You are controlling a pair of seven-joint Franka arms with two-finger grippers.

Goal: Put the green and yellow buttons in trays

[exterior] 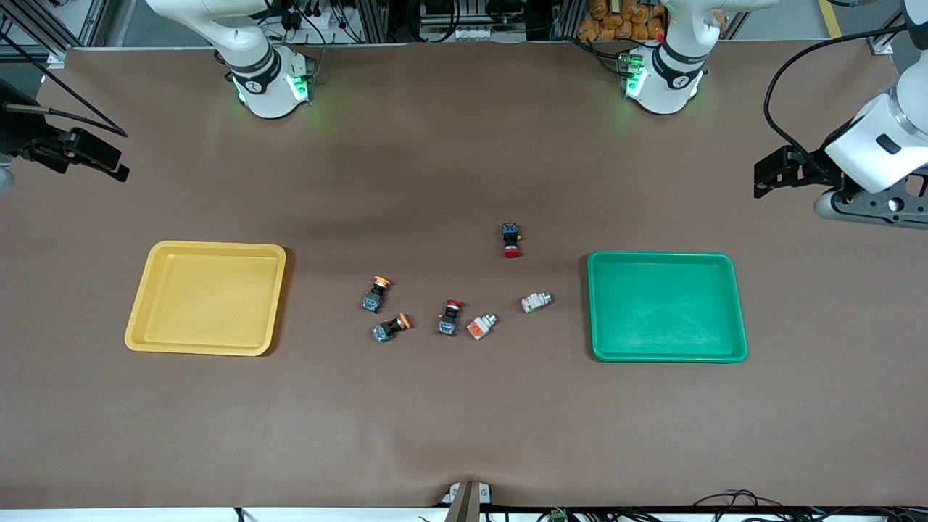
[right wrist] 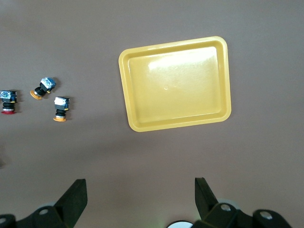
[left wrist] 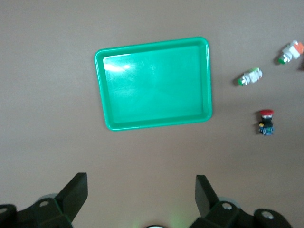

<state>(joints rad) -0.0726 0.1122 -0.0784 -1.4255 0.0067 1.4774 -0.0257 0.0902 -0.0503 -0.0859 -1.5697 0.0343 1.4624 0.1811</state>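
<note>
Brown table (exterior: 464,420) holds yellow tray (exterior: 207,297) at nine o'clock, green tray (exterior: 665,306) at three; both hold nothing. Yellow-capped buttons (exterior: 375,293) and white-bodied buttons (exterior: 536,302) lie between. Left gripper (left wrist: 141,190) and right gripper (right wrist: 140,192) hover, fingers spread wide

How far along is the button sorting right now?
Nothing is sorted yet: the yellow tray and green tray hold nothing. Two yellow-capped buttons and two white-bodied buttons lie on the table between them. The left gripper and right gripper, both open, wait with nothing held.
</note>
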